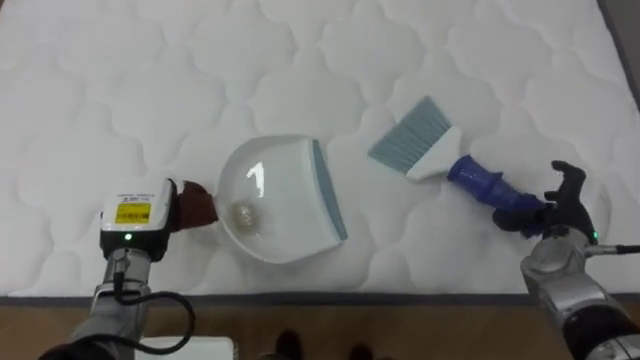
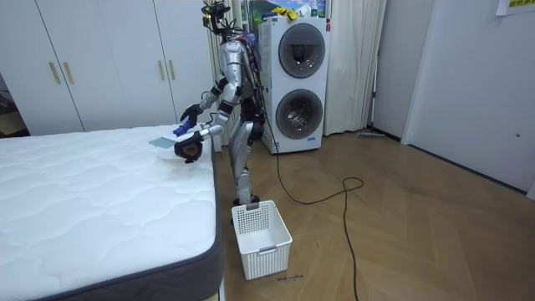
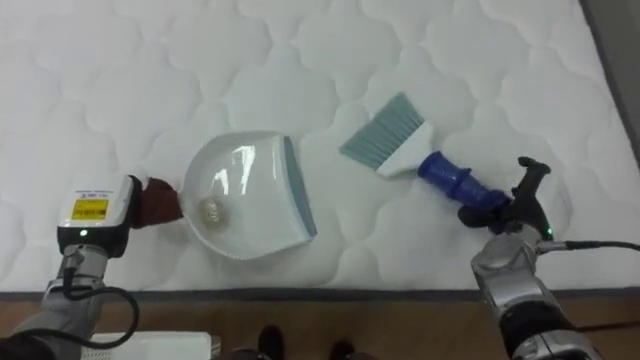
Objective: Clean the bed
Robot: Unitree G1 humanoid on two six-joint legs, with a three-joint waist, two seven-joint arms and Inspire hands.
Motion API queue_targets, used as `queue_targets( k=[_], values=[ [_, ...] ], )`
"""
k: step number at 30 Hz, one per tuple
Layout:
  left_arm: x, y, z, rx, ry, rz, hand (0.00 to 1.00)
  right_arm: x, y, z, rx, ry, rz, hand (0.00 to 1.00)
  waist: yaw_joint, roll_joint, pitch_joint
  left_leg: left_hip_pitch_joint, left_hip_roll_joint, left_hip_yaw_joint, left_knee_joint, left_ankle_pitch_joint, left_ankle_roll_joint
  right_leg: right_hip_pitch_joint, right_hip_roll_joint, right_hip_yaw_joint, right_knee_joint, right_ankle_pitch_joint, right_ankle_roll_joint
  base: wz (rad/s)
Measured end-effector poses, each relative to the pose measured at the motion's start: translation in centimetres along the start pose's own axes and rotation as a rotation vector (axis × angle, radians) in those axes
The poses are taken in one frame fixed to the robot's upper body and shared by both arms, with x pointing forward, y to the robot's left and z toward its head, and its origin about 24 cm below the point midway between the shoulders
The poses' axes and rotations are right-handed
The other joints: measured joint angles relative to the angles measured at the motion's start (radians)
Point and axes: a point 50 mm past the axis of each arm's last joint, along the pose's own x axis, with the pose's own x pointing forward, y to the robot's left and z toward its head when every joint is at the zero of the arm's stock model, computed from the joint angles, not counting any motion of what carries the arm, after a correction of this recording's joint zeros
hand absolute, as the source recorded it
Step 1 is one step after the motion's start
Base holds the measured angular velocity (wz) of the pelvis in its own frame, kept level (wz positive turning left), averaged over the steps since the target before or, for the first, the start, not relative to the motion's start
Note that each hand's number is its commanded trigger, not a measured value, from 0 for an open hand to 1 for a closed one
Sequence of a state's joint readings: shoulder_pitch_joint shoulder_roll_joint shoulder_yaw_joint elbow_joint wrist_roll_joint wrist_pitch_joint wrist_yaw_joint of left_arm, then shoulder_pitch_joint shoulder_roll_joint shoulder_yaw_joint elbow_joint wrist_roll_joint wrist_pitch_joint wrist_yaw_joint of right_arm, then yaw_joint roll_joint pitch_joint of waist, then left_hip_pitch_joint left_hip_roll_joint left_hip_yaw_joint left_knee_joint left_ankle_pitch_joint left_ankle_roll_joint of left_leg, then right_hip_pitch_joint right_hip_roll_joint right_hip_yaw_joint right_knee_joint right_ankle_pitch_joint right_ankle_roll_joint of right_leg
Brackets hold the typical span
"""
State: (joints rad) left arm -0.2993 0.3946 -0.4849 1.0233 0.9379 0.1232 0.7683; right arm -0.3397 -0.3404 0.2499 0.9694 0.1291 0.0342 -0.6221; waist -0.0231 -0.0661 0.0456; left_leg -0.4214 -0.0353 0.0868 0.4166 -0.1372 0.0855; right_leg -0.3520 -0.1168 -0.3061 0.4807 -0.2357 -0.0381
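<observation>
I see my robot standing at the side of the bed (image 1: 120, 80). A white dustpan (image 1: 285, 190) lies flat on the bed in the middle of the eye view. Its brown handle points to 9 o'clock, and my left hand (image 1: 138, 218) is closed around it. A small pale ball of fluff (image 1: 242, 213) sits inside the pan, near its 8 o'clock side. A brush (image 1: 450, 168) lies at 3 o'clock from the pan, close to it but not touching. Its light blue bristles point to 10 o'clock. My right hand (image 1: 562, 205) is opening at the end of its dark blue handle. In the room view, a white basket (image 2: 261, 238) stands on the floor by the robot's feet, next to the bed.
</observation>
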Motion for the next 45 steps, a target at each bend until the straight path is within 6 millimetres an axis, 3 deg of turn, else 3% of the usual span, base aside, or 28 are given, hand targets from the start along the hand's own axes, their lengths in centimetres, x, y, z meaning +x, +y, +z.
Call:
queue_targets(
  k=[3,6,11,15,19,21,23,25,30,33,37,40,43,45],
  values=[
    [-1.1,-0.8,-0.5,0.001,0.019,-0.033,1.0,-0.6,-0.1,-2.0,-0.024,0.044,0.004,0.0,0.0,-0.004,-0.0166,0.045,0.007,-0.005,-0.024,-0.001,-0.002,0.061,0.022,0.0,-0.065,0.02,0.005,0.0],
    [-1.7,-1.2,-1.0,-0.016,0.046,-0.045,1.0,-1.0,-0.4,-3.0,0.013,0.074,0.002,0.0,0.001,-0.001,-0.0268,0.089,0.01,-0.007,-0.048,-0.001,-0.002,0.119,0.037,0.001,-0.121,0.04,0.011,-0.01],
    [-1.9,-1.1,-1.2,-0.044,0.068,-0.039,1.0,-1.1,-0.3,-2.3,0.057,0.051,0.01,0.0,0.001,0.012,-0.0386,0.151,0.009,-0.011,-0.09,-0.001,-0.002,0.19,0.047,0.004,-0.18,0.061,0.018,0.02],
    [-3.3,-1.6,-1.2,-0.081,0.078,-0.05,1.0,-1.7,0.0,-2.0,0.11,0.026,0.05,0.0,0.005,0.022,-0.0462,0.208,0.004,-0.016,-0.12,-0.001,-0.003,0.252,0.05,-0.001,-0.214,0.065,0.021,0.04],
    [-3.7,-1.7,-1.2,-0.102,0.085,-0.077,1.0,-1.7,0.0,-1.5,0.13,0.01,0.06,0.0,0.003,0.027,-0.0465,0.212,0.001,-0.044,-0.11,-0.002,-0.007,0.286,0.054,-0.036,-0.228,0.065,0.021,0.28],
    [-3.2,-1.1,-0.3,-0.122,0.059,-0.071,1.0,-1.9,0.1,-1.8,0.148,0.03,0.063,0.0,0.0,0.029,-0.0452,0.205,0.0,-0.056,-0.088,-0.006,-0.007,0.311,0.05,-0.083,-0.231,0.059,0.022,0.59],
    [-2.8,-0.6,0.6,-0.149,0.046,-0.068,1.0,-1.9,0.1,-1.5,0.171,0.026,0.068,0.0,-0.001,0.035,-0.0433,0.193,0.007,-0.028,-0.068,-0.011,-0.002,0.322,0.048,-0.1,-0.23,0.045,0.022,0.63],
    [-2.3,-0.1,1.2,-0.169,0.03,-0.076,1.0,-2.0,0.2,-0.8,0.209,0.012,0.075,0.0,-0.006,0.049,-0.0365,0.184,0.014,-0.01,-0.044,-0.018,0.002,0.335,0.048,-0.126,-0.225,0.037,0.025,0.52],
    [-0.8,0.7,1.5,-0.173,0.023,-0.1,1.0,-2.3,0.3,1.0,0.257,-0.056,0.094,0.0,-0.003,0.065,-0.0365,0.19,0.007,-0.005,-0.037,-0.016,0.009,0.371,0.035,-0.189,-0.222,0.017,0.036,0.38],
    [-0.1,1.2,1.6,-0.174,0.014,-0.117,1.0,-2.4,0.5,1.3,0.304,-0.049,0.14,0.0,0.001,0.066,-0.0362,0.193,0.002,-0.003,-0.041,-0.017,0.012,0.387,0.034,-0.195,-0.227,0.014,0.042,0.37],
    [0.1,1.3,1.4,-0.192,0.017,-0.123,1.0,-2.6,1.0,1.6,0.371,-0.033,0.232,0.0,0.003,0.068,-0.0357,0.195,-0.011,-0.012,-0.045,-0.022,0.02,0.39,0.028,-0.188,-0.2,0.001,0.052,0.29],
    [0.2,1.4,1.3,-0.209,0.013,-0.116,1.0,-2.7,1.3,1.8,0.41,-0.032,0.293,0.0,0.0,0.07,-0.034,0.21,-0.02,-0.043,-0.045,-0.026,0.024,0.389,0.017,-0.158,-0.14,-0.003,0.058,0.4],
    [0.1,1.3,1.6,-0.223,-0.007,-0.123,1.0,-2.8,1.5,1.8,0.41,-0.043,0.34,0.0,-0.011,0.079,-0.0268,0.235,-0.039,-0.103,-0.032,-0.035,0.032,0.377,0.01,-0.102,-0.034,-0.007,0.064,0.59],
    [0.0,1.1,2.1,-0.239,-0.018,-0.137,1.0,-3.3,1.7,0.9,0.41,-0.031,0.374,0.0,-0.02,0.081,-0.0211,0.25,-0.059,-0.181,-0.04,-0.035,0.033,0.324,0.021,0.025,0.02,-0.043,0.071,0.89]
  ],
)
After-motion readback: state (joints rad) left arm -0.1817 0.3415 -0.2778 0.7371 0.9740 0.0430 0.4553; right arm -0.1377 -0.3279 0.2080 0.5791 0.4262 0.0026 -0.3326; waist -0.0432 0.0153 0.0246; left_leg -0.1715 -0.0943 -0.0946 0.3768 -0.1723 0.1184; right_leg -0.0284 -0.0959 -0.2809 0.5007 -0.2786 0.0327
